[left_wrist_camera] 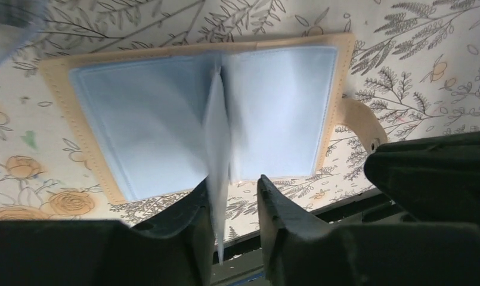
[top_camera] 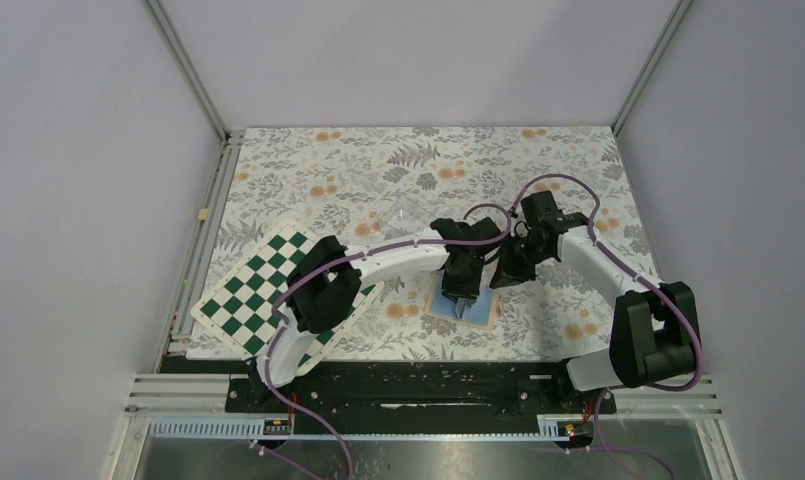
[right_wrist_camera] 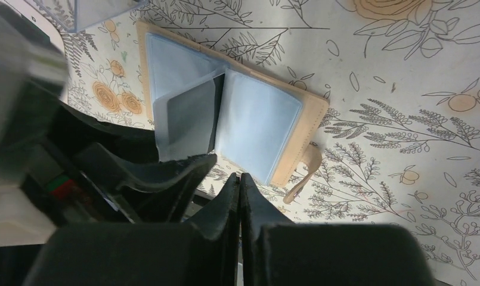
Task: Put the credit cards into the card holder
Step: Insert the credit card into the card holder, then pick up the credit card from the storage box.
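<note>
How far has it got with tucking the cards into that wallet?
The tan folding wallet with light blue lining lies open, and one dark grey card already sits in a clear sleeve. The open left gripper straddles that raised sleeve; the right gripper is shut, empty. No loose cards show, so probably nearly finished.

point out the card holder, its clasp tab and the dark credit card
card holder (left_wrist_camera: 279, 107), left wrist view, right light blue page
clasp tab (left_wrist_camera: 359, 122), left wrist view, tan strap
credit card (right_wrist_camera: 191, 116), right wrist view, its face behind the sleeve
</note>
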Tool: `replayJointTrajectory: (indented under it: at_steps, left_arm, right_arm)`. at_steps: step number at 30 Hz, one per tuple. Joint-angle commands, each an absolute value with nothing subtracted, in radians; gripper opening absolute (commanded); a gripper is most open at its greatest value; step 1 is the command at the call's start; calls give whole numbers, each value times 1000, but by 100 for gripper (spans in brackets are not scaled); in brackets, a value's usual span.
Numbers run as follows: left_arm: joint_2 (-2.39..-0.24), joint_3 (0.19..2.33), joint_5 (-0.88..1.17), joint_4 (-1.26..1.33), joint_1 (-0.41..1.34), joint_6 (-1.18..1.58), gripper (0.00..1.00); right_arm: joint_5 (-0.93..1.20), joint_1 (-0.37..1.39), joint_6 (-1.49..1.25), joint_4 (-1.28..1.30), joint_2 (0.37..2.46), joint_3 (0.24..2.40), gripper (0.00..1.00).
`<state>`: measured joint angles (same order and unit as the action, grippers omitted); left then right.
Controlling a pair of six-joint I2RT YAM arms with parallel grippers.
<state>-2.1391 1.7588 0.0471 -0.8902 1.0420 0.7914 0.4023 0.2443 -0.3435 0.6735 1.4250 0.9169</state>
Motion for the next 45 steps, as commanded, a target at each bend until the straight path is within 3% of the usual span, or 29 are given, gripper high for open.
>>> replayJointTrajectory:
  at_steps: [1,5,12,18,26,30,36,45]
  left_arm:
    - [-2121,1789,118,-833,1057,802,36]
    - [-2067,1703,228,-636,1059,841,45]
    - [-2052,1638,318,-521,1059,868,50]
    - [-1909,1481,338,-347,1002,831,55]
    - [-1717,1293,459,-150,760,775,56]
    - [-1757,1395,410,-311,653,680,54]
    - [-1962,1660,263,-611,627,529,49]
    - [-2141,1834,173,-714,627,480,43]
  right_arm:
    - [390,220,-324,700,1406,916,3]
    - [389,198,-319,702,1397,914,4]
    - [398,180,-317,706,1389,916,4]
    - [429,179,-331,692,1396,919,4]
    - [483,255,-408,619,1477,990,30]
    - [499,299,-457,572,1553,1070,41]
    - [525,335,-529,500,1684,1182,56]
    - [508,345,-539,508,1838,1291,56]
